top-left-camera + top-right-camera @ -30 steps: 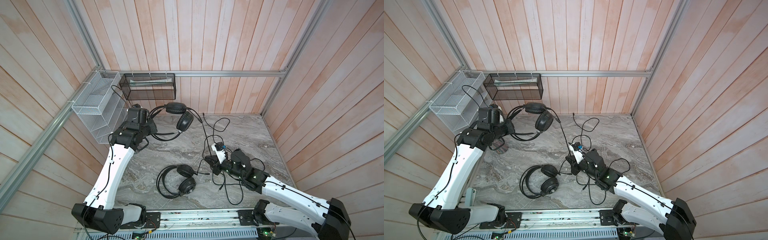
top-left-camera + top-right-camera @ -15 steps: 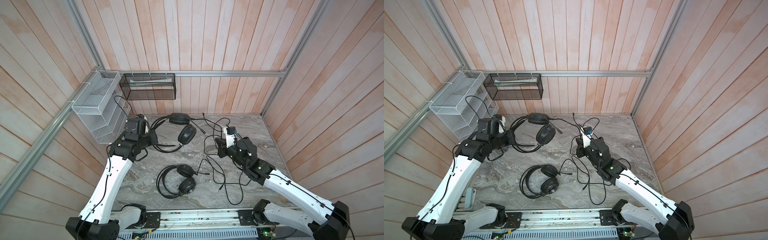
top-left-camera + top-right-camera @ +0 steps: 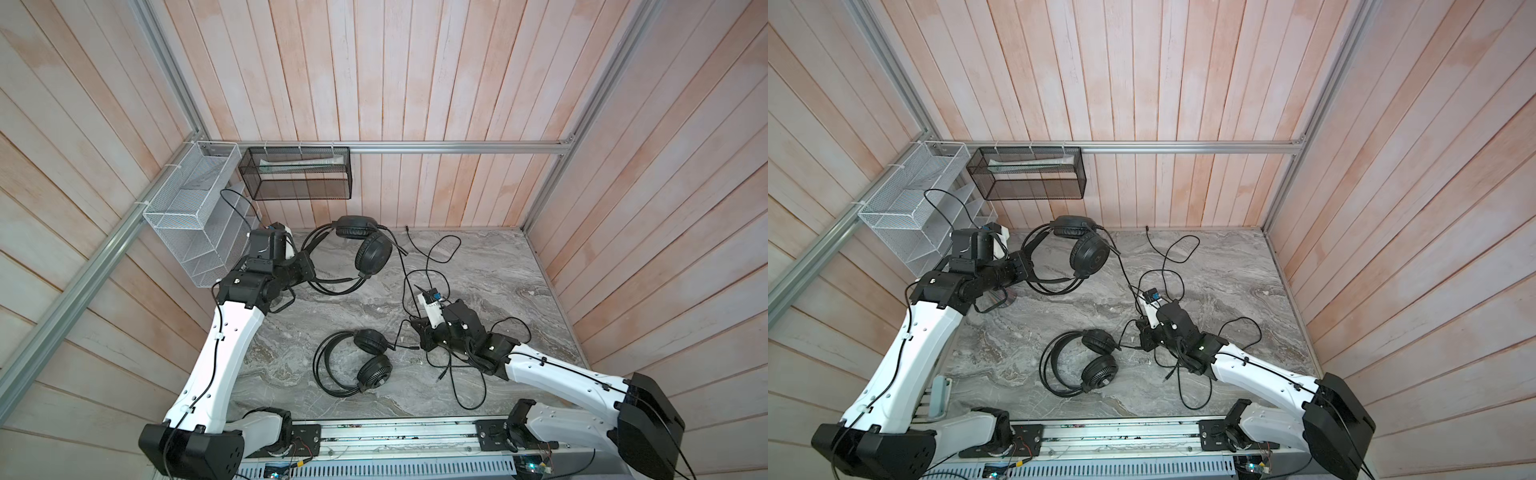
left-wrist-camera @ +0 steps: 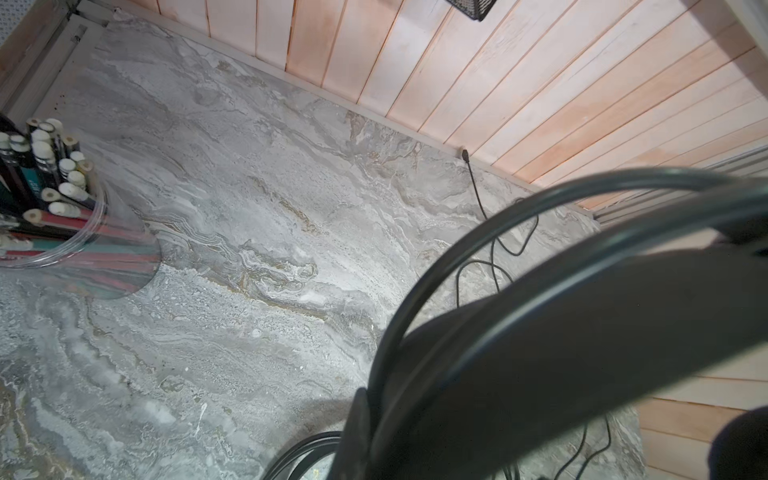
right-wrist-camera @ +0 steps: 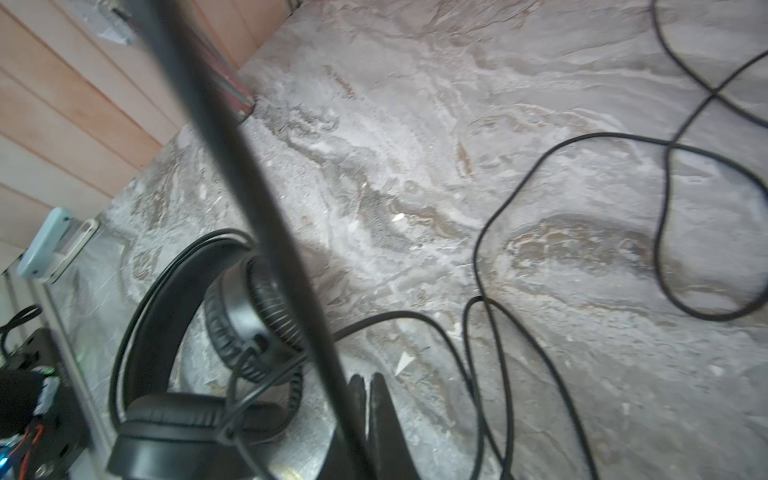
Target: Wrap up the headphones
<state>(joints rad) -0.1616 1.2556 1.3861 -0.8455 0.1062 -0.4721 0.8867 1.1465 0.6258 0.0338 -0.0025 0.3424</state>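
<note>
Two black headphones are in both top views. My left gripper (image 3: 306, 266) (image 3: 1025, 269) holds one headset (image 3: 372, 258) (image 3: 1087, 257) by its headband above the back left of the table; the headband (image 4: 540, 316) fills the left wrist view beside one finger (image 4: 356, 428). Its thin cable (image 3: 404, 286) (image 5: 249, 187) runs down to my right gripper (image 3: 419, 328) (image 3: 1144, 332) (image 5: 368, 380), which is shut on it mid-table. The other headset (image 3: 365, 370) (image 3: 1096, 362) (image 5: 249, 316) lies flat near the front, just left of the right gripper.
Loose cable loops (image 3: 440, 257) sprawl over the right half of the marble table (image 3: 498, 282). A clear cup of pencils (image 4: 54, 199) stands under the left arm. On the wall hang a white mesh basket (image 3: 187, 208) and a black mesh basket (image 3: 299, 174).
The right gripper, further back half a second ago, has come back toward the front with the cable. The left arm holds its headset slightly lower than a second ago.
</note>
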